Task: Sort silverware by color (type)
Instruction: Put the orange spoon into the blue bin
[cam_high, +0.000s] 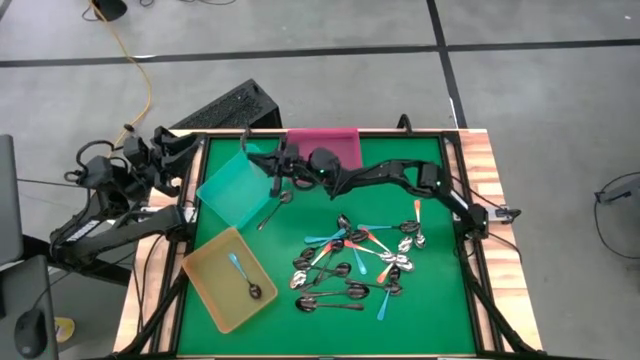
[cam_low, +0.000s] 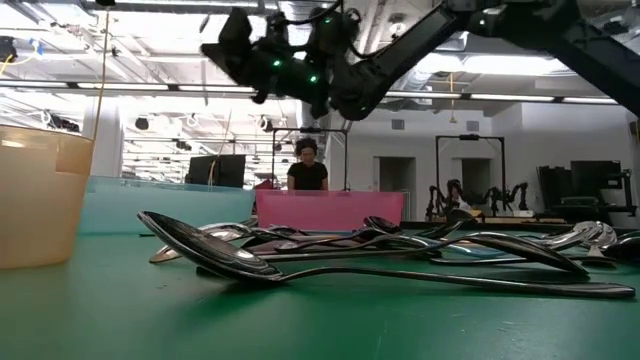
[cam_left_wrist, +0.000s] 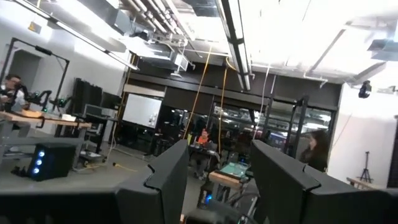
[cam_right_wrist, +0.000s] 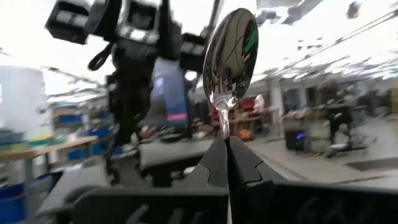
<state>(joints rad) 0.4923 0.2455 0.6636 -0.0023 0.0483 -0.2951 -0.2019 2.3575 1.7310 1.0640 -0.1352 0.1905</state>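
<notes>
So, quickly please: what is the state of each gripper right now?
Left gripper: part open, holding nothing visible, parked off the table's left edge.
Right gripper: closed on a spoon, above the teal tray.

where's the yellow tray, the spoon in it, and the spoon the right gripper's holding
yellow tray (cam_high: 205, 283): high view, on its bare floor near the left wall
blue-handled spoon (cam_high: 253, 291): high view, on its metal bowl
held spoon (cam_right_wrist: 231, 53): right wrist view, on its shiny bowl

Left tool (cam_left_wrist: 214, 171) faces rm w/ person (cam_left_wrist: 315, 149).
</notes>
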